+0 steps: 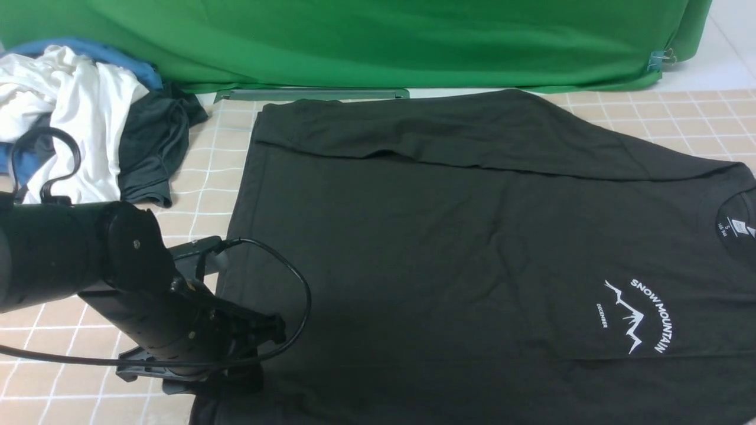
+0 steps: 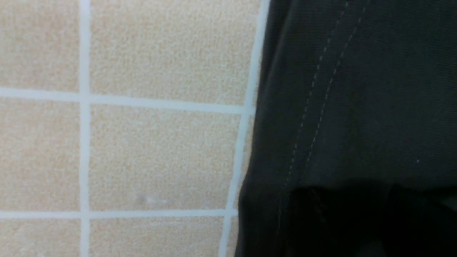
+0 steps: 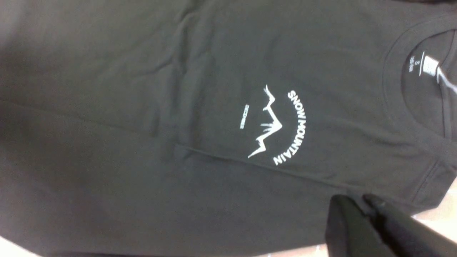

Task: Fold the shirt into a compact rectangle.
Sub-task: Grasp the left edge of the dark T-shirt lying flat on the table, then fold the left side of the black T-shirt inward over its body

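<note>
The black shirt (image 1: 443, 248) lies spread flat on the tiled tabletop, collar to the right. Its white SNOW MOUNTAIN print (image 1: 638, 316) and neck label (image 1: 738, 227) face up. The far side is folded inward as a band, and a crease runs along the near side below the print (image 3: 278, 125). My left gripper (image 1: 224, 381) rests low on the shirt's near-left hem corner. In the left wrist view its fingers are a dark mass over the stitched hem (image 2: 321, 89). My right gripper (image 3: 358, 200) hovers shut above the near shoulder area and is out of the front view.
A pile of white, blue and dark grey clothes (image 1: 77, 112) lies at the far left with a black cable loop of my left arm in front. A green backdrop (image 1: 384, 41) closes the far side. Bare tiled surface (image 1: 679, 118) shows at the far right.
</note>
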